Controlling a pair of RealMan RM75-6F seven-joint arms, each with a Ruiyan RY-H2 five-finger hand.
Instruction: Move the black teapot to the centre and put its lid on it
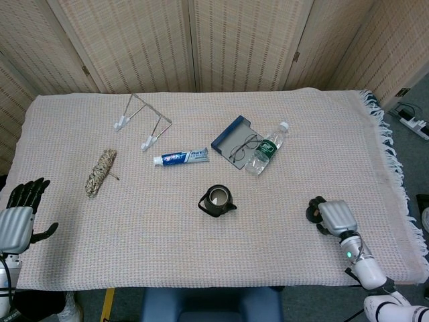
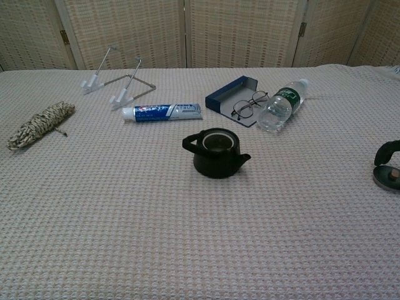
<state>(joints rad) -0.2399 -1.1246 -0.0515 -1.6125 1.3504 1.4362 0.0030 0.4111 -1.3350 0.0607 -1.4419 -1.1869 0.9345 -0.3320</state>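
Black teapot: open, mid-tabletop.
Lid: under right robot hand; grip unclear.
Left robot hand: spread, holding nothing.

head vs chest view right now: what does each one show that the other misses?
Head only: the left hand over the table's left end, holding nothing, and the back of the right hand over the lid.

Chest only: the teapot's spout from the side.

Both: teapot lidless at centre, toothpaste, glasses, bottle, twine; whether the lid is gripped, neither shows.
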